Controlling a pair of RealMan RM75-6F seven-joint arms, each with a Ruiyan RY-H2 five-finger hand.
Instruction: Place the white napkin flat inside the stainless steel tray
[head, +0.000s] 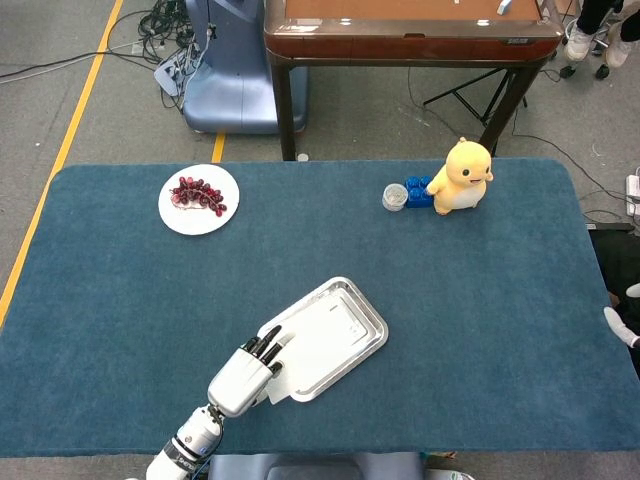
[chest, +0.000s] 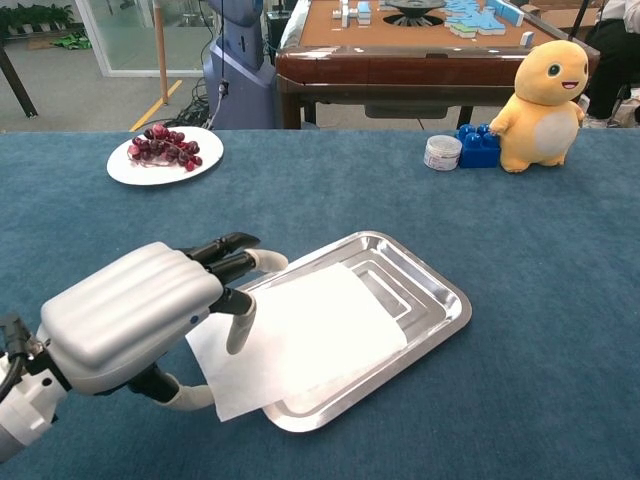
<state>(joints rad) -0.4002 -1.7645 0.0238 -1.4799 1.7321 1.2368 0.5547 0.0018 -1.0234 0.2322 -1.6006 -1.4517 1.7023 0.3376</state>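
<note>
The stainless steel tray (head: 372, 325) (chest: 443, 300) lies slantwise on the blue table near its front middle. The white napkin (head: 318, 338) (chest: 310, 330) covers the tray's near-left half, and its near-left corner hangs out over the rim onto the cloth. My left hand (head: 245, 372) (chest: 140, 315) is at that corner: its fingers rest on top of the napkin and its thumb reaches under the napkin's edge, pinching it. At the far right edge of the head view, beyond the table, a small white part of my right hand (head: 620, 325) shows; its pose is unclear.
A white plate of grapes (head: 198, 198) (chest: 163, 153) sits at the back left. At the back right stand a yellow plush chick (head: 461, 176) (chest: 541, 90), a blue block (head: 417, 191) and a small round jar (head: 394, 196). A brown table stands behind.
</note>
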